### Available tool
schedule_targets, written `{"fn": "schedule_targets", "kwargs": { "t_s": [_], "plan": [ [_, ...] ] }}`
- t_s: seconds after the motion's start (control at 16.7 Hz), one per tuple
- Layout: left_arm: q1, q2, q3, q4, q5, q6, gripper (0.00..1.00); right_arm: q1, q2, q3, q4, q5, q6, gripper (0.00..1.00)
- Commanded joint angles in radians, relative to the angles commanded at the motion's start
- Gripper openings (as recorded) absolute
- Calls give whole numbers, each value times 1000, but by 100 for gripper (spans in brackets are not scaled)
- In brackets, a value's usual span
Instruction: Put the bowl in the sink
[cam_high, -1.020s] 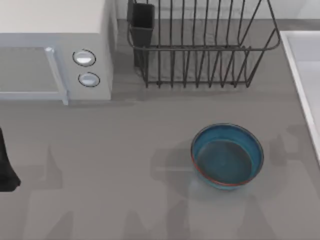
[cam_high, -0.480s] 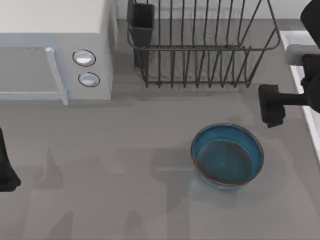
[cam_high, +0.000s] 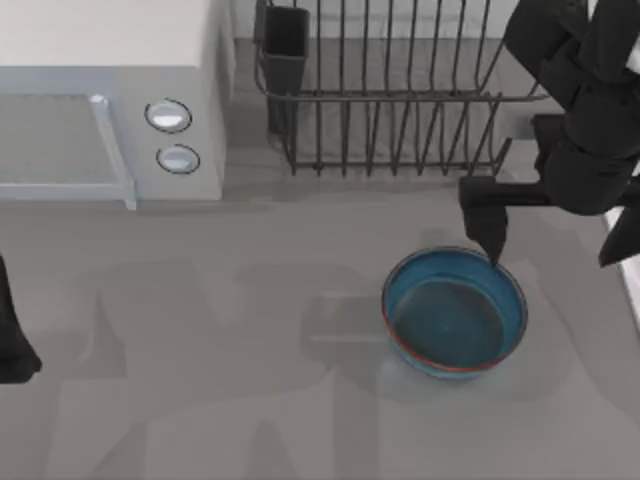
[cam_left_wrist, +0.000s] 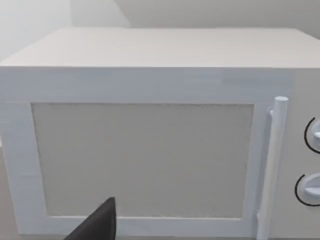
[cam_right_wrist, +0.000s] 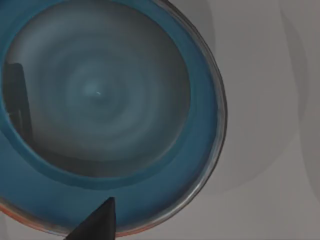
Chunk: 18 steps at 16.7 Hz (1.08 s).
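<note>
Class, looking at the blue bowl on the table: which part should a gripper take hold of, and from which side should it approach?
Probably the thin rim of the bowl, from above, one finger inside and one outside. It sits upright and open, with a wide rounded body likely too broad to span. The right gripper hangs over its far rim, toward the dish rack.

one blue bowl (cam_high: 455, 312) sits on the grey table (cam_high: 200, 380). there is one white microwave (cam_high: 105, 95) with two round knobs (cam_high: 168, 116) and one door handle (cam_high: 112, 150), and one dark wire dish rack (cam_high: 400, 90) with one dark cup (cam_high: 285, 40) at its corner. two robot arms are in view, one at each side.
</note>
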Motion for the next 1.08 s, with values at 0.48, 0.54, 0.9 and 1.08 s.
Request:
{"fn": "schedule_targets", "kwargs": {
  "t_s": [0.48,0.54,0.9,1.08],
  "plan": [
    [0,0,0,0,0,0,100,-1,30,-83,112,0,-1,100],
    [0,0,0,0,0,0,100,-1,43,-113,157,0,0,100],
    [0,0,0,0,0,0,100,3,108,-263,372,1,4,100],
    [0,0,0,0,0,0,100,3,109,-267,376,1,5,100]
  ]
}}
